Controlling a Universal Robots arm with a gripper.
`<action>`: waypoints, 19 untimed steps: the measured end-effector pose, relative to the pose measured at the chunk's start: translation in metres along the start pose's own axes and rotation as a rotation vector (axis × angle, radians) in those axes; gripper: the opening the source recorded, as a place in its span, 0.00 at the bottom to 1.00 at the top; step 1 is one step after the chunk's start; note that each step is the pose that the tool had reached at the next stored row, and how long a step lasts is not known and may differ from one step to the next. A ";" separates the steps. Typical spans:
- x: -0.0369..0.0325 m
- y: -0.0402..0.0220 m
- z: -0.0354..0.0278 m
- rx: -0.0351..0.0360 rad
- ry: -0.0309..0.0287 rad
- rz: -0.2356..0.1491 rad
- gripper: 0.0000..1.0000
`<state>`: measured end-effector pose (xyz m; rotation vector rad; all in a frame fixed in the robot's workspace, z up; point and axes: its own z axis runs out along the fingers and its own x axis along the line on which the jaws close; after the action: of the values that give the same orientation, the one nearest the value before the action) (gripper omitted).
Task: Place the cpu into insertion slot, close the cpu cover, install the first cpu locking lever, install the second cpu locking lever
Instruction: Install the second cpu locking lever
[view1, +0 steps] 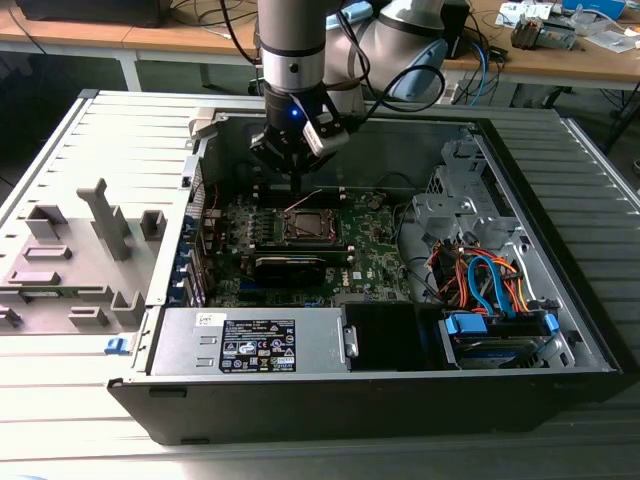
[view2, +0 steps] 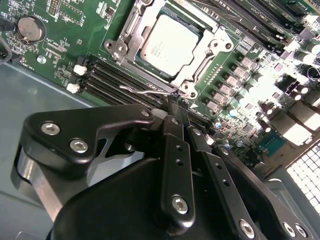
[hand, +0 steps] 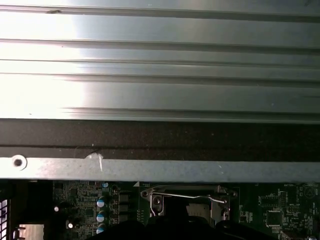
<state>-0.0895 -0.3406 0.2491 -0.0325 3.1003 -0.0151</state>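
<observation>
Your tool (view2: 175, 111) has its fingers pinched nearly together on a thin wire locking lever (view2: 145, 91). Just beyond, at the tool's twelve o'clock, the cpu (view2: 169, 44) sits in the insertion slot (view2: 196, 80) with the cpu cover (view2: 212, 42) down around it.

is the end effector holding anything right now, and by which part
It looks pinched on the thin silvery wire locking lever, near the lever's free end beside the silvery square cpu cover; the contact itself is partly hidden.

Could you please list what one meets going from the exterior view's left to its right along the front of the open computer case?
Small blue plastic clip → grey metal power supply box with a black label → blue-trimmed black drive under orange and blue cables.
</observation>
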 end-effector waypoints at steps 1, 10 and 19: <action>0.0000 0.0000 0.0005 -0.0001 -0.0001 0.000 0.11; 0.0001 0.0000 0.0032 -0.0001 -0.0001 0.000 0.11; 0.0002 0.0001 0.0058 -0.0001 0.0000 -0.001 0.11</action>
<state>-0.0895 -0.3406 0.2433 -0.0336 3.1003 -0.0150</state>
